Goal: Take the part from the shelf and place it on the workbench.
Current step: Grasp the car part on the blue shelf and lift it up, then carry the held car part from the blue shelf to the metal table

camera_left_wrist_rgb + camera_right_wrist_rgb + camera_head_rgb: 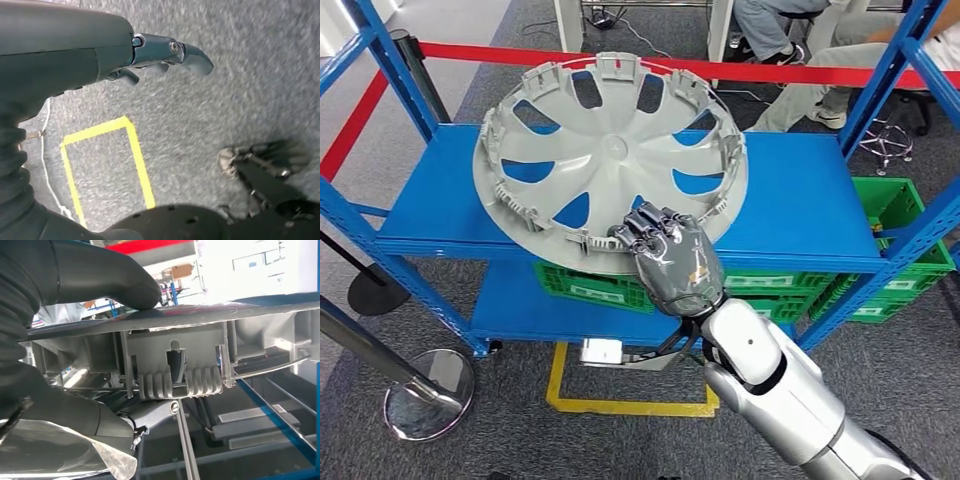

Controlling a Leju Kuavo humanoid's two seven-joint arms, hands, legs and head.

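The part is a large grey wheel cover (610, 160), held inner side up above the blue shelf board (803, 200) and tilted, its near edge raised. My right hand (671, 262) grips that near rim: in the right wrist view the thumb (113, 280) lies on one face of the rim (196, 320) and darker fingers (68, 412) press from the other side. My left hand (124, 55) hangs beside my body over grey carpet, its fingers loosely apart with nothing in them.
The blue rack's uprights (893, 70) frame the shelf. Green crates (909, 270) sit on the lower level. A red barrier tape (773, 70) runs behind, with seated people beyond. Stanchion bases (429, 395) stand at lower left. Yellow floor tape (622, 405) marks the carpet.
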